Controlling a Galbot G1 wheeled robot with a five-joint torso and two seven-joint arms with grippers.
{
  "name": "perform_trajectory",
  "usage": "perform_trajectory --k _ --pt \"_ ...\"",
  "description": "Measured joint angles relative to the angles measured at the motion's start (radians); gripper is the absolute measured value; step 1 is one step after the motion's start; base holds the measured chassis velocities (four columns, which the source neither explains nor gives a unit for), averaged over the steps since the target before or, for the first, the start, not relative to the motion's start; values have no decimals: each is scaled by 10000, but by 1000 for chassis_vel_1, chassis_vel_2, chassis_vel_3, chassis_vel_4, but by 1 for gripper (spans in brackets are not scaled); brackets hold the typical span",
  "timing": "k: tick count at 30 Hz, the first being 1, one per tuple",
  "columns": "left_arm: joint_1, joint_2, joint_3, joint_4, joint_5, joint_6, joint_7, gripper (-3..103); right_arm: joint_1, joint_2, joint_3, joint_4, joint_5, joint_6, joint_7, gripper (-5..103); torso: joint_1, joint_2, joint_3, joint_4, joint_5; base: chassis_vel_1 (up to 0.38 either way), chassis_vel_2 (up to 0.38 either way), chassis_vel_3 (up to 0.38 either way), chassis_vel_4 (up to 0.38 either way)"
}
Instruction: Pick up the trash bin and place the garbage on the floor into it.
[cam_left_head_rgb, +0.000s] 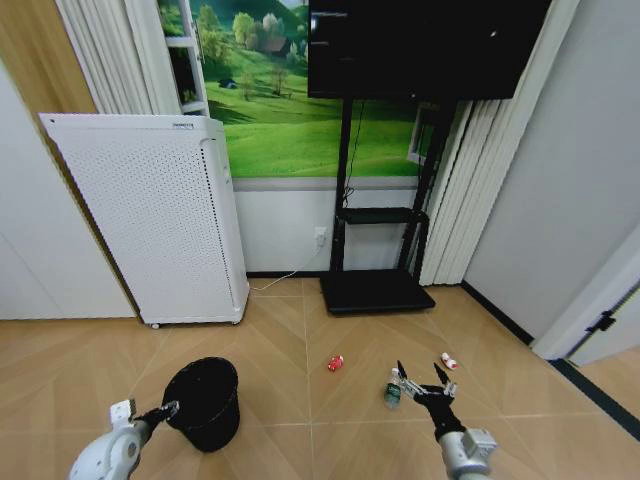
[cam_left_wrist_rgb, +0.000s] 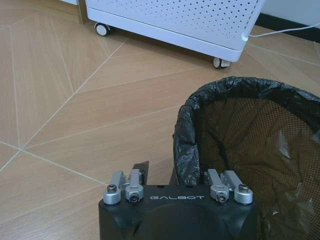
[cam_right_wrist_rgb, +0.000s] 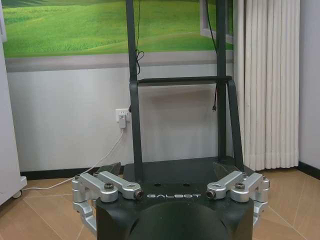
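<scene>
Nearest the robot, the left gripper (cam_left_head_rgb: 165, 409) sits low at the rim of the trash bin (cam_left_head_rgb: 205, 400), which stands on the wood floor (cam_left_head_rgb: 290, 340) in front of the white cabinet on castors (cam_left_head_rgb: 160, 230). The left wrist view suggests one finger inside the rim and one outside, straddling the wall; whether they already pinch it I cannot tell. The right gripper (cam_left_head_rgb: 422, 382) hovers with jaws spread wide, just beside the small clear bottle (cam_left_head_rgb: 393, 390). Beyond it lie the red-and-white piece (cam_left_head_rgb: 449, 361) to the right and the red piece (cam_left_head_rgb: 335, 363) toward the middle, all three well apart from the bin. Judgement: the bin looks light, with stiff mesh walls under a loose, slippery black liner (cam_left_wrist_rgb: 186, 135); the rim is the sensible hold, and it may tilt when lifted by one side. The left wrist view gives the liner's crinkle and the mesh interior, which the head view renders as plain black. The right wrist view faces the dark TV stand (cam_right_wrist_rgb: 180, 125) and wall socket (cam_right_wrist_rgb: 121, 118).
</scene>
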Motion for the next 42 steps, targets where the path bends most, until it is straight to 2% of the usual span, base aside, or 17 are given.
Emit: perform_trajectory --k 2,3,5,6,8,11,22,24,29,31,32,34,35,36,38,39,42 --pt "-13 32 -17 -4 -86 15 -5 40 18 41 -36 -41 -49 0 -4 100 0 0 0 0 4 0 0 0 0" --pt "-13 32 -17 -4 -86 15 -5 40 18 41 -36 -41 -49 0 -4 100 0 0 0 0 4 0 0 0 0" --pt "-4 63 -22 -54 -136 23 -5 30 19 73 -50 -80 -79 1 -9 100 0 0 0 1 6 0 0 0 0" --pt "-4 63 -22 -54 -136 23 -5 30 19 73 -50 -80 -79 1 -9 100 0 0 0 1 6 0 0 0 0" --pt "-28 84 -23 -72 -244 29 -16 19 32 86 -52 -104 -95 5 -11 100 0 0 0 1 6 0 0 0 0" --pt "-88 93 -21 -74 -431 33 -80 8 74 82 -56 -110 -98 6 -12 100 0 0 0 1 8 0 0 0 0" --pt "-200 179 -8 112 -352 -66 62 7 243 66 -97 -146 -108 -45 -5 100 0 0 0 2 7 0 0 0 0" --pt "-195 258 28 39 165 -456 214 7 273 88 -122 -183 -133 -62 -1 100 0 -1 0 1 5 0 0 0 0" --pt "-140 387 103 -471 668 -965 300 7 330 121 -152 -254 -211 -76 18 100 0 0 0 2 6 0 0 0 0" --pt "-109 507 212 -1068 1144 -1630 315 7 394 186 -190 -352 -287 -98 45 100 0 -1 0 3 7 0 0 0 0" --pt "-109 507 212 -1068 1144 -1630 315 7 394 186 -190 -352 -287 -98 45 100 0 -1 0 3 7 0 0 0 0" --pt "-62 619 345 -1557 1646 -2544 423 7 457 250 -245 -453 -350 -159 83 100 0 0 0 -2 7 0 0 0 0" --pt "-62 619 345 -1557 1646 -2544 423 7 457 250 -245 -453 -350 -159 83 100 0 0 0 -2 7 0 0 0 0" --pt "-24 667 381 -1844 1811 -2985 455 7 505 269 -280 -504 -364 -205 104 100 0 0 0 -1 8 0 0 0 0" --pt "41 710 384 -2146 1867 -3253 455 7 581 279 -318 -575 -367 -261 190 100 0 0 0 1 8 0 0 0 0" --pt "269 775 292 -2652 1973 -3715 477 7 742 244 -379 -664 -335 -544 379 100 0 0 0 0 8 0 0 0 0" --pt "423 790 192 -2875 2114 -3978 498 7 821 186 -430 -690 -285 -742 411 100 0 0 0 1 8 0 0 0 0"
